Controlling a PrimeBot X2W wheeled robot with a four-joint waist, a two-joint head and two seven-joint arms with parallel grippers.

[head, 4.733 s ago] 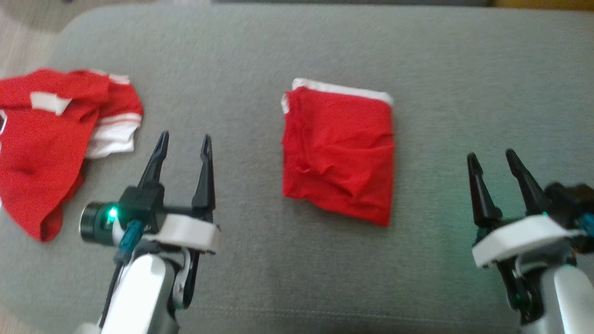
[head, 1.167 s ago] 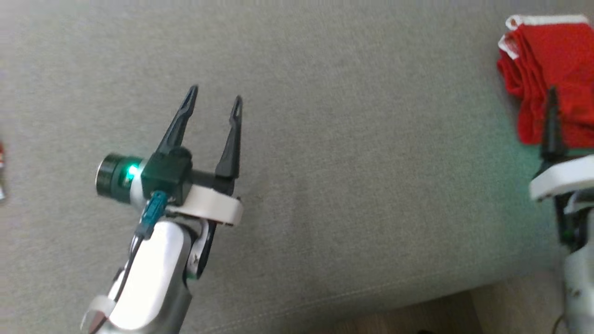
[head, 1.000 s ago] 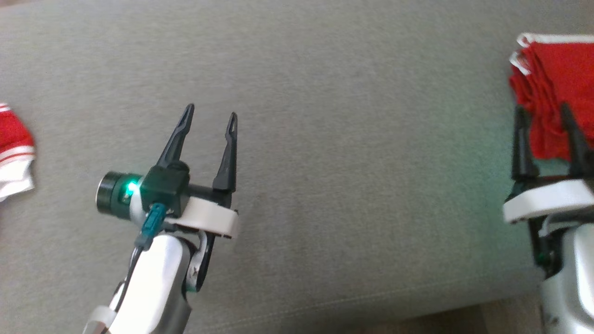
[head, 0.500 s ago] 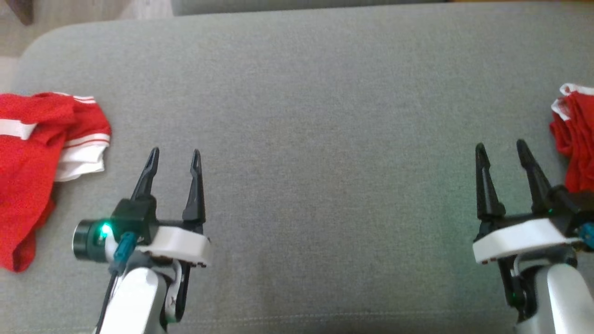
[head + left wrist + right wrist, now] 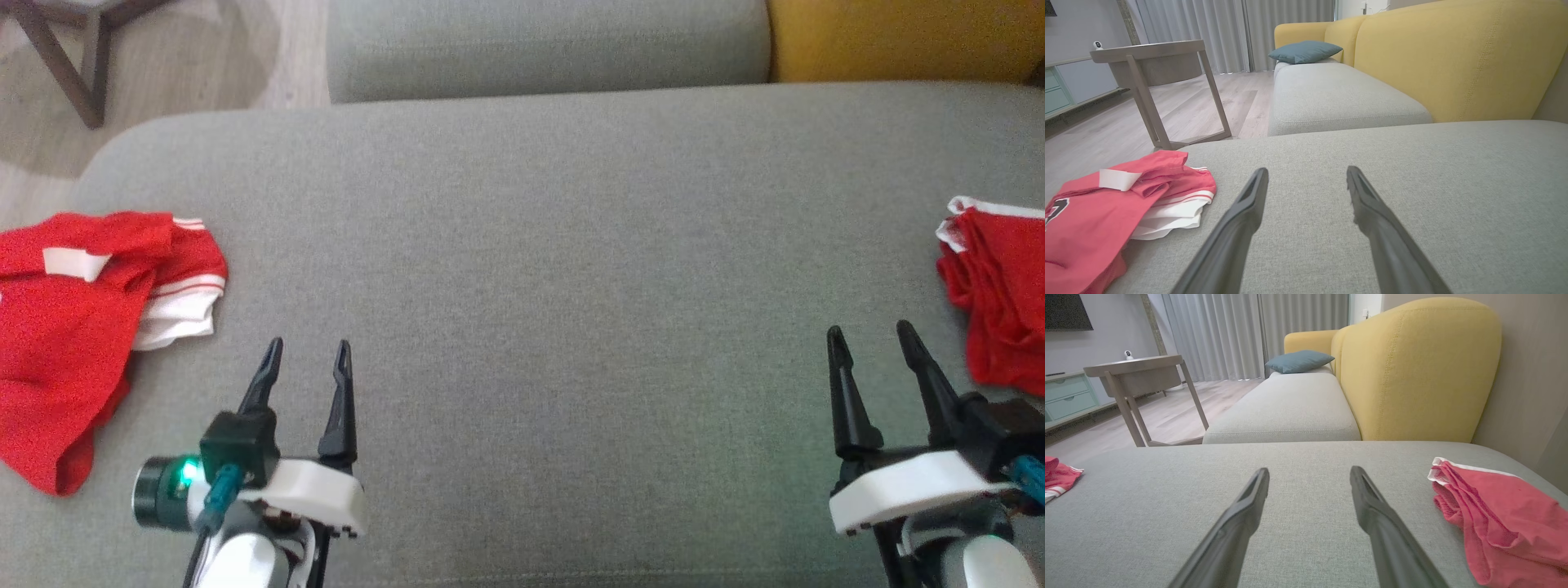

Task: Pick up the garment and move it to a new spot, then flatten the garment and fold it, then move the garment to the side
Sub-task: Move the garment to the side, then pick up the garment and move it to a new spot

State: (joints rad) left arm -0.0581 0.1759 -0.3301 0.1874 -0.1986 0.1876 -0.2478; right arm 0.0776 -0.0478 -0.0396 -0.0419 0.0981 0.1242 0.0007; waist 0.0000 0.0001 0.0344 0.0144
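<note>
A folded red garment (image 5: 1000, 306) with a white edge lies at the far right of the grey cushion (image 5: 555, 245), seen also in the right wrist view (image 5: 1498, 514). My right gripper (image 5: 869, 336) stands open just left of it, apart from it, holding nothing (image 5: 1309, 473). A second, crumpled red-and-white garment (image 5: 77, 318) lies at the cushion's left end (image 5: 1106, 212). My left gripper (image 5: 309, 347) is open and empty to its right, near the front edge (image 5: 1306, 171).
Behind the cushion is another grey seat (image 5: 539, 41) with a yellow backrest (image 5: 898, 37) and a blue pillow (image 5: 1304, 51). A wooden side table (image 5: 1147, 61) stands on the wood floor (image 5: 163, 65) at the far left.
The head camera swung back and tilted up, so both gripper tips sit lower in view. The folded garment now lies at the far right instead of mid-cushion. Both grippers stayed open.
</note>
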